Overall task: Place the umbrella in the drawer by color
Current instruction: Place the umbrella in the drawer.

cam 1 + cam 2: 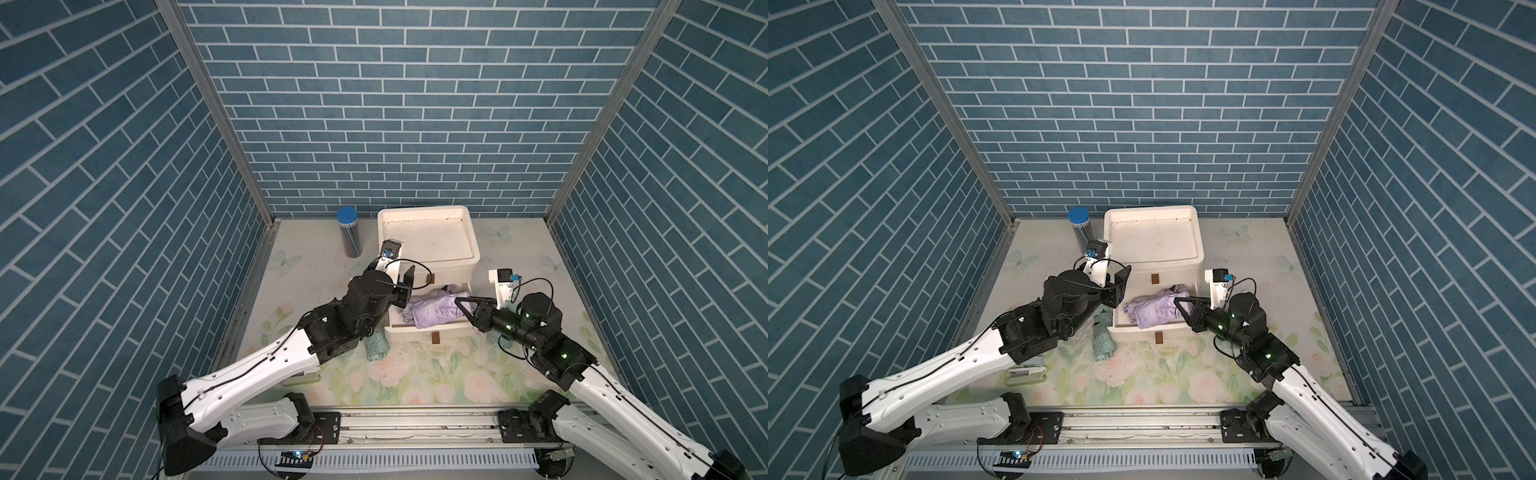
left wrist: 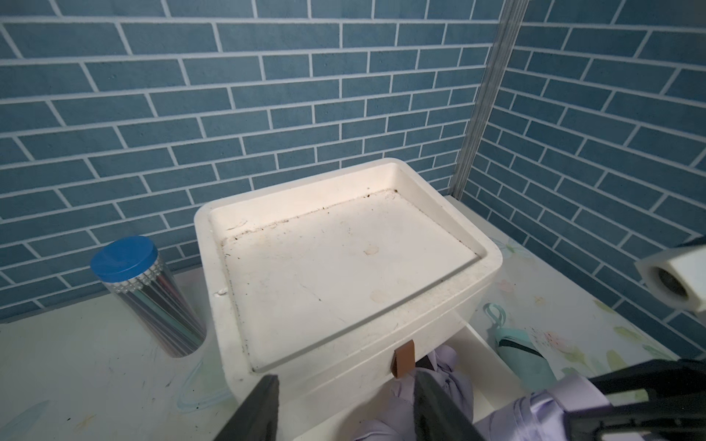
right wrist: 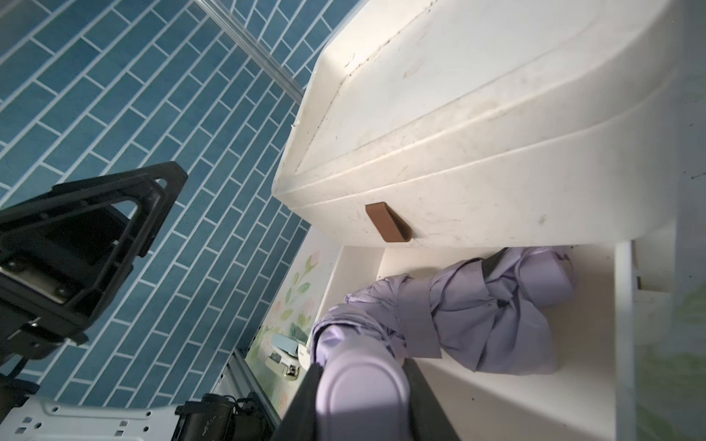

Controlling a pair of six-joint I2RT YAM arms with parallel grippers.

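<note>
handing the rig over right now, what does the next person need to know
Grippers: left gripper open and empty, at the drawer unit's front; right gripper shut on a purple umbrella's handle.
Things: one purple umbrella lies in the open lower drawer; upper drawer shut. Mint umbrella on the table left of the unit; teal umbrella on its other side.
Done: one purple is in its drawer; a second is still held above it.
Left: release it, then probably sort the green ones.

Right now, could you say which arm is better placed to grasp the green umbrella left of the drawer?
Left: the left end effector, open, hovers near the green umbrella; the right end effector grips a purple umbrella.
</note>
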